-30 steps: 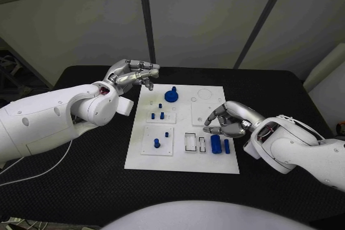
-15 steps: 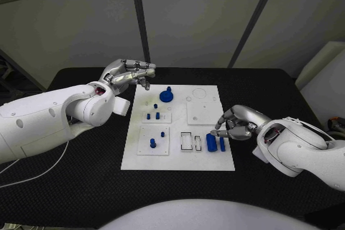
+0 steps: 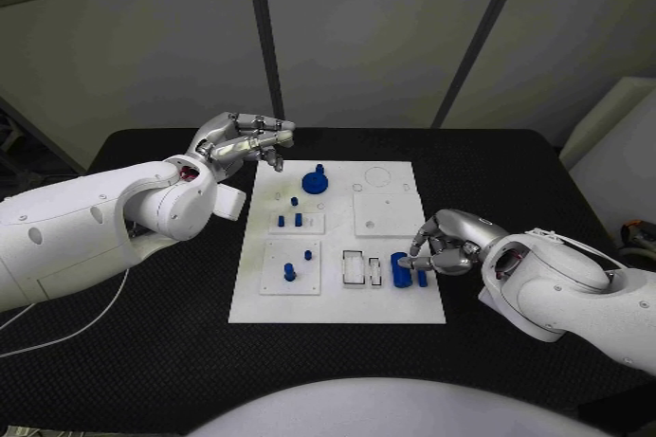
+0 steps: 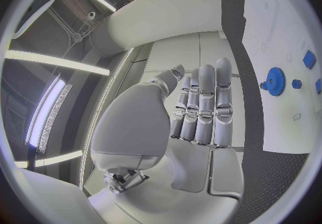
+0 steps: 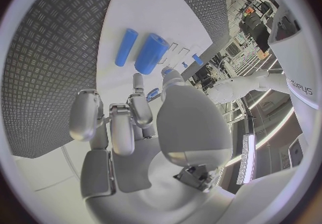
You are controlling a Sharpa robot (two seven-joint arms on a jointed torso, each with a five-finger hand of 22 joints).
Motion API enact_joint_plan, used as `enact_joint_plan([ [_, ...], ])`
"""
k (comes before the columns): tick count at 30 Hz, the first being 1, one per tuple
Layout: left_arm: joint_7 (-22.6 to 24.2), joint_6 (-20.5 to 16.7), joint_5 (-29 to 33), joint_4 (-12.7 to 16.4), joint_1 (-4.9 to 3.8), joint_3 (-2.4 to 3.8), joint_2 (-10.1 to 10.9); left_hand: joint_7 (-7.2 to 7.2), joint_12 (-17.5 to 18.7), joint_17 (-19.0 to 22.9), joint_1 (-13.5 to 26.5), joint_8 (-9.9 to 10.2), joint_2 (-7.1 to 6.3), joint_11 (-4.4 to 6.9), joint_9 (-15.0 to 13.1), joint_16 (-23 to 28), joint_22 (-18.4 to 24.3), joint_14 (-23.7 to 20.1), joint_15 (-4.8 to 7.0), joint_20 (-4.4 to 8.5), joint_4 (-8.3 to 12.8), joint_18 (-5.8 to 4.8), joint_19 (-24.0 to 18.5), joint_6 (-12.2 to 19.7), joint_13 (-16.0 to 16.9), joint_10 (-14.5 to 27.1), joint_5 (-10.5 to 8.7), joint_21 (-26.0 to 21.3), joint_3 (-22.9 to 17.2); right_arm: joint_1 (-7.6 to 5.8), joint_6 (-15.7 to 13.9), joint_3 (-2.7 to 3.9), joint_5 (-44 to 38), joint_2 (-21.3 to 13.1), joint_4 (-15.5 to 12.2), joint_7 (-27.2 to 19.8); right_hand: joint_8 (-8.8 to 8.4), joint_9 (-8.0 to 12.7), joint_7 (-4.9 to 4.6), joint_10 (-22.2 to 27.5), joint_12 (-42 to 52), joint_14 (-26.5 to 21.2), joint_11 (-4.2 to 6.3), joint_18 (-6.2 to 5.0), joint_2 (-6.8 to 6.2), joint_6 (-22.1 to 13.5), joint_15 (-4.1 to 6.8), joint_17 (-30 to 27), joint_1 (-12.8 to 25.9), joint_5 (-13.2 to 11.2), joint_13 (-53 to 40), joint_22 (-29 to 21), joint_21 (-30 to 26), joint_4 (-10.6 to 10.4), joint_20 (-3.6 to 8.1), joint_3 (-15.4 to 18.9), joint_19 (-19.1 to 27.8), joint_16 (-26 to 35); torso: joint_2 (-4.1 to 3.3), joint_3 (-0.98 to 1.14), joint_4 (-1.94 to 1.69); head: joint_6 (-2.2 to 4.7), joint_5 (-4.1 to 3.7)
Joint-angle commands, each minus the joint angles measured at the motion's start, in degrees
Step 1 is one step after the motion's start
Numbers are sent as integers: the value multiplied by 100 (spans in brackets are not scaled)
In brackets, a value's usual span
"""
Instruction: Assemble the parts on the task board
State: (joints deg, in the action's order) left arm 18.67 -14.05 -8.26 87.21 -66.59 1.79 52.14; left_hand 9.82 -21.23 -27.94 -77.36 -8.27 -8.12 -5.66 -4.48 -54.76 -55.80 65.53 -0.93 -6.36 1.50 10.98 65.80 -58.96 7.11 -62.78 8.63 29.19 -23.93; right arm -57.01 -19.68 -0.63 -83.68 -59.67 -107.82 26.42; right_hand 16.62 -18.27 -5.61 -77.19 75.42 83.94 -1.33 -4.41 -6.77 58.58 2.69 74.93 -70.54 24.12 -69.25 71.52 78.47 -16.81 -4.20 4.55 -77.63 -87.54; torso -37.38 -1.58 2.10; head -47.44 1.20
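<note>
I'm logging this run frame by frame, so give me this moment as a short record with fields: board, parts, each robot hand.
board: white task board in the middle of the black table
parts: blue gear-like piece at the far end; small blue pegs mid-board; thick blue cylinder and thin blue cylinder side by side near the right edge
left robot hand: above the far left corner of the board, holding nothing, fingers curled
right robot hand: over the two cylinders, fingertips close to them; contact unclear
</note>
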Motion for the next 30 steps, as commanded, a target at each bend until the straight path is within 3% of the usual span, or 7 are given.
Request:
enact_joint_plan([
  [1, 19, 61, 8, 1, -2, 3, -2, 4, -20, 8, 22, -12, 42, 15, 7, -12, 6, -19, -22, -34, 4, -58, 2, 44, 9, 38, -23, -30, 26, 45, 179, -1, -205, 58, 21, 154, 40, -14, 8, -16, 14, 500, 10, 29, -6, -44, -21, 1014, 47, -26, -6, 2, 10, 11, 18, 48, -22, -21, -5, 0, -6, -8, 11],
  [23, 9, 80, 8, 10, 12, 2, 8, 4, -20, 8, 22, -12, 42, 15, 7, -12, 6, -19, -22, -34, 4, -58, 2, 44, 9, 38, -23, -30, 26, 214, 408, -3, -430, 479, 342, 371, 81, -67, 16, -16, 6, 501, 17, 29, 41, -56, -16, 1020, 23, -48, -23, 4, 8, 22, 21, 100, -19, -23, -9, -5, -25, -36, 49],
  [30, 6, 80, 8, 16, 12, 2, 20, 4, -20, 8, 22, -12, 42, 15, 7, -12, 6, -19, -22, -34, 4, -58, 2, 44, 9, 38, -23, -30, 26, 229, 338, -4, -465, 543, 385, 415, 147, -159, 25, -40, 18, 505, 27, 31, 140, -91, -7, 1041, -155, 31, -84, 19, 13, 43, 30, 124, -26, -32, -5, -3, -3, -34, 76],
])
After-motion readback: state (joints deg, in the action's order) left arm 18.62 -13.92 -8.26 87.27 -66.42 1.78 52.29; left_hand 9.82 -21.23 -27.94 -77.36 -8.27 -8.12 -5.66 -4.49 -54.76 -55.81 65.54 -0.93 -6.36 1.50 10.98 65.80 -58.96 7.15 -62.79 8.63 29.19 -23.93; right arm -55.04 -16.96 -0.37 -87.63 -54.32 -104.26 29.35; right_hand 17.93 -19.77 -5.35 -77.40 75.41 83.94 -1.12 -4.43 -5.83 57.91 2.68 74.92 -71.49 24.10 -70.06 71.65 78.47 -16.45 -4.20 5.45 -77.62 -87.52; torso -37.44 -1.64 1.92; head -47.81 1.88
